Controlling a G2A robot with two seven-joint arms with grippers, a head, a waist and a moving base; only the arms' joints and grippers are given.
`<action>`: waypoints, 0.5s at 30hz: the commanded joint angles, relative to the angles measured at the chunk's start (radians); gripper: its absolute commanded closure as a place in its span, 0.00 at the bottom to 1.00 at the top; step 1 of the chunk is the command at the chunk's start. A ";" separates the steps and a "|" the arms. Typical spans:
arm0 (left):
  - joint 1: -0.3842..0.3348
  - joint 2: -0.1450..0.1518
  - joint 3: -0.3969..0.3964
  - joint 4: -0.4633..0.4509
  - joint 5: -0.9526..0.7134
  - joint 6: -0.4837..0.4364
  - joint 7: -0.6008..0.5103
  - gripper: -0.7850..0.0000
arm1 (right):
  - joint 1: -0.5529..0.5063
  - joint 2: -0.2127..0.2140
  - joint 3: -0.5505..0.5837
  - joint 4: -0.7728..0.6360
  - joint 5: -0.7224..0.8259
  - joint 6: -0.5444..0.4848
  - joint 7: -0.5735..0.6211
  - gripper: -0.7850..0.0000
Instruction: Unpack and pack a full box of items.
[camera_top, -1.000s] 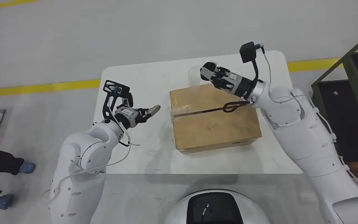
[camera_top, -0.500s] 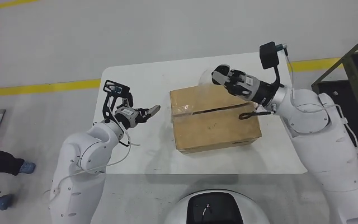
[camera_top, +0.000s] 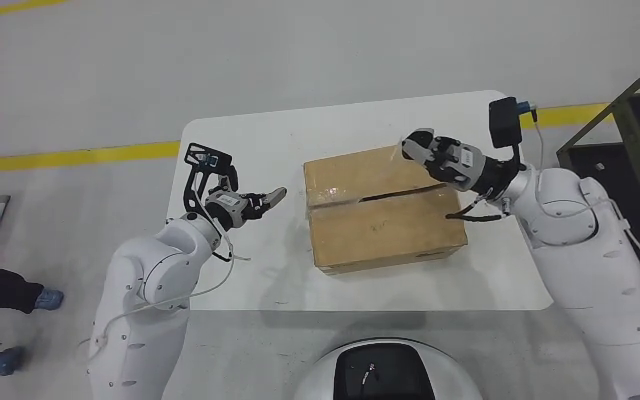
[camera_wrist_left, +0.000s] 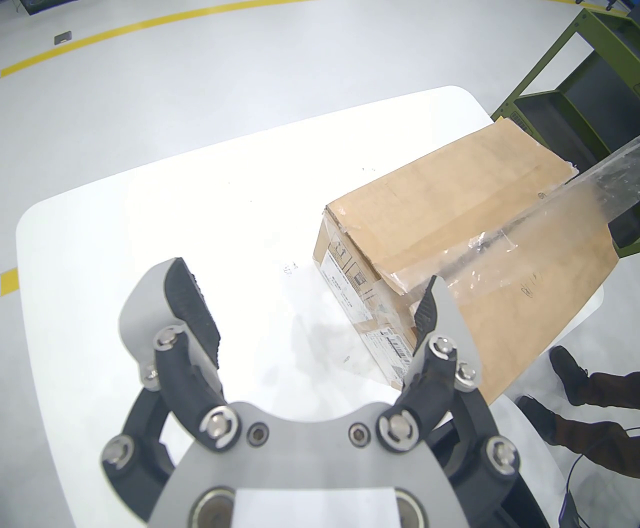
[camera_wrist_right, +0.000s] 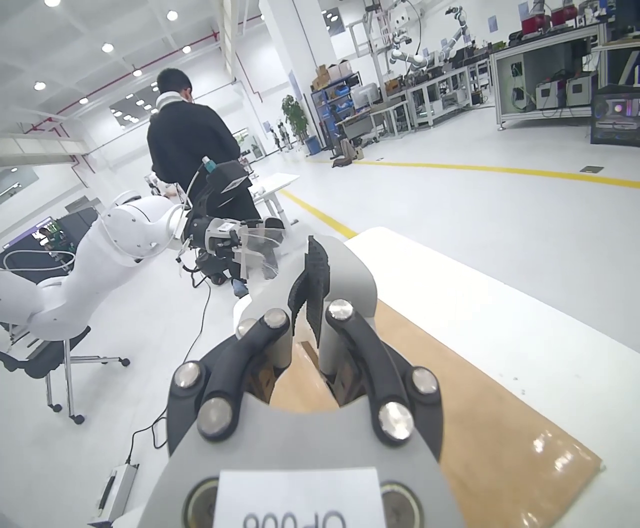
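A closed brown cardboard box (camera_top: 385, 215) (camera_wrist_left: 450, 210) (camera_wrist_right: 475, 400) is seen lying on the right half of the white rounded worktop (camera_top: 250, 150) (camera_wrist_left: 175, 200) (camera_wrist_right: 475, 290). A dark slit shows along the seam between its 2 top flaps. A strip of clear packing tape (camera_wrist_left: 550, 210) is raised from that seam and pinched between the closed fingers of the right hand (camera_top: 415, 145) (camera_wrist_right: 312, 270), which is held above the box's far edge. The left hand (camera_top: 262, 200) (camera_wrist_left: 307, 280) is held over the worktop just left of the box, its 2 fingers spread apart, nothing gripped.
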 joint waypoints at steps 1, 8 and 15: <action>0.000 0.000 0.000 0.000 0.000 0.000 0.000 0.00 | -0.003 0.004 0.005 0.011 -0.001 -0.016 0.000 1.00; 0.000 0.000 0.000 0.000 0.000 0.000 0.000 0.00 | -0.010 0.014 0.018 0.051 -0.004 -0.037 -0.019 1.00; 0.000 0.000 0.000 0.000 0.000 0.000 0.000 0.00 | -0.018 0.023 0.018 0.084 0.010 -0.078 -0.035 1.00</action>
